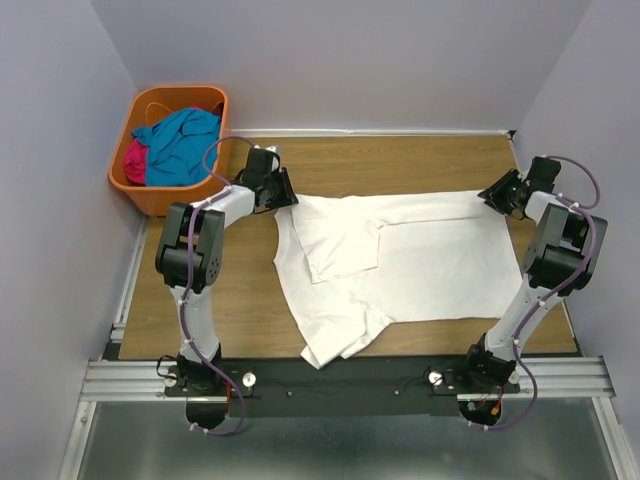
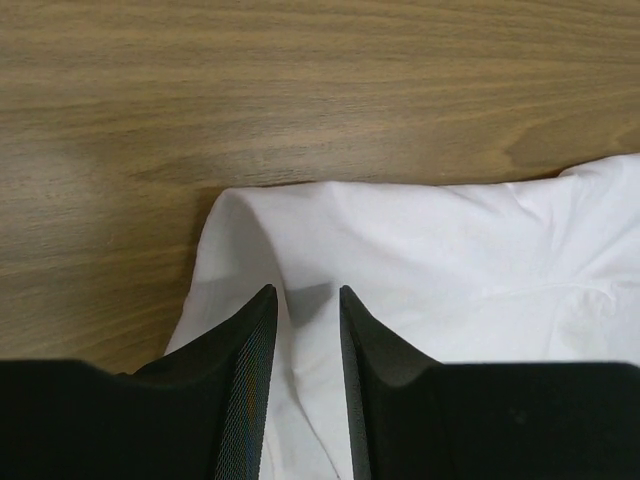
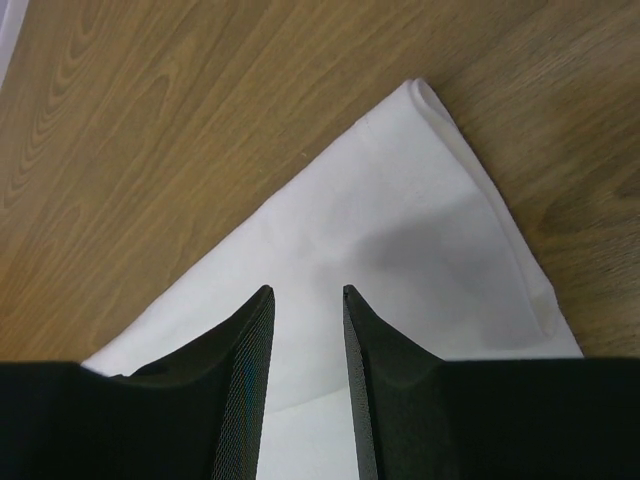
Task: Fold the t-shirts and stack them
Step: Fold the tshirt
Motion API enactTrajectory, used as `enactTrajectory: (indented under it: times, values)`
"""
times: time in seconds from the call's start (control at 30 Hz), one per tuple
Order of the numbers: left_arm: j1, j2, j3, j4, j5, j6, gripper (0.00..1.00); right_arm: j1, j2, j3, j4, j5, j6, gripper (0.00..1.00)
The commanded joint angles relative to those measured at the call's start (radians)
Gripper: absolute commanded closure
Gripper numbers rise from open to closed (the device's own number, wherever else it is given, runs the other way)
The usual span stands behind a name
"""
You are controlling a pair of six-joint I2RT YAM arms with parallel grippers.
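If either pinch takes only the top layer, or the thin cloth slips out, I'd expect the fold to come out crooked. The rumpled sleeve near the front edge could also drag and bunch.

The left gripper (image 2: pixel 305 295) sits over the far left corner of the white t-shirt (image 1: pixel 420 265), the right gripper (image 3: pixel 305 295) over its far right corner. Both pairs of jaws stand slightly apart, with cloth showing in the gap.

The shirt lies sideways across the table (image 1: pixel 200 310), plain side up, one sleeve flapped over its chest. The teal shirt (image 1: pixel 185 145) and magenta shirt (image 1: pixel 135 160) wait heaped in the orange basket (image 1: pixel 150 197).
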Motion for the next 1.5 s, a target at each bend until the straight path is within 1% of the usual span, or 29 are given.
enactTrajectory:
  times: [0.0,0.17,0.2,0.27,0.3,0.43,0.47,0.5,0.63,0.7,0.9,1.0,1.07,1.1,1.17,1.2,1.27,1.3,1.37,1.4,1.47]
  values:
    - [0.009,0.021,0.035,0.02,0.022,-0.01,0.61,-0.018,0.026,0.033,0.059,-0.057,0.007,0.6]
    - [0.018,0.036,0.046,0.023,0.016,-0.012,0.63,-0.034,0.049,0.044,0.083,-0.069,0.016,0.6]
    - [0.02,0.039,0.05,0.023,0.016,-0.009,0.67,-0.035,0.057,0.045,0.084,-0.079,0.019,0.6]
    - [0.023,0.047,0.053,0.024,0.014,-0.009,0.68,-0.041,0.077,0.048,0.086,-0.083,0.023,0.6]
    - [0.024,0.05,0.055,0.027,0.013,-0.006,0.7,-0.043,0.09,0.048,0.116,-0.088,0.028,0.6]
    - [0.029,0.062,0.055,0.038,0.005,-0.001,0.85,-0.066,0.121,0.048,0.138,-0.103,0.05,0.6]
    - [0.033,0.065,0.055,0.043,-0.001,0.0,0.98,-0.07,0.135,0.048,0.142,-0.106,0.053,0.6]
    - [0.036,0.068,0.055,0.044,-0.009,0.002,1.0,-0.077,0.143,0.047,0.145,-0.108,0.06,0.6]
    - [0.072,0.074,0.044,0.046,-0.027,0.008,1.0,-0.112,0.169,0.041,0.153,-0.114,0.07,0.6]
    - [0.093,0.07,0.032,0.058,-0.003,-0.003,1.0,-0.129,0.182,0.042,0.155,-0.122,0.068,0.6]
    - [0.096,0.059,0.066,0.027,-0.035,0.025,1.0,-0.141,0.187,0.061,0.152,-0.154,0.043,0.6]
    - [0.095,0.058,0.076,0.023,-0.029,0.034,1.0,-0.141,0.183,0.078,0.152,-0.197,0.042,0.6]
    - [0.095,0.056,0.079,0.021,-0.023,0.045,0.97,-0.141,0.16,0.079,0.152,-0.218,0.045,0.59]
    - [0.095,0.056,0.082,0.02,-0.015,0.049,0.92,-0.141,0.149,0.078,0.15,-0.221,0.046,0.59]
    - [0.093,0.051,0.084,0.018,-0.011,0.058,0.87,-0.141,0.108,0.068,0.149,-0.218,0.05,0.57]
    - [0.095,0.047,0.084,0.018,-0.007,0.062,0.79,-0.141,0.094,0.064,0.147,-0.209,0.056,0.56]
    - [0.093,0.042,0.086,0.018,-0.009,0.063,0.67,-0.141,0.066,0.044,0.142,-0.189,0.063,0.56]
    - [0.092,0.033,0.089,0.018,-0.007,0.066,0.58,-0.141,0.037,0.035,0.136,-0.175,0.066,0.56]
    - [0.092,0.015,0.092,0.017,-0.007,0.071,0.53,-0.143,0.011,0.0,0.127,-0.123,0.076,0.56]
    - [0.09,0.007,0.092,0.015,-0.006,0.072,0.47,-0.141,0.0,-0.016,0.121,-0.11,0.076,0.56]
    - [0.084,-0.011,0.089,0.01,-0.009,0.074,0.43,-0.141,-0.04,-0.043,0.118,-0.07,0.077,0.56]
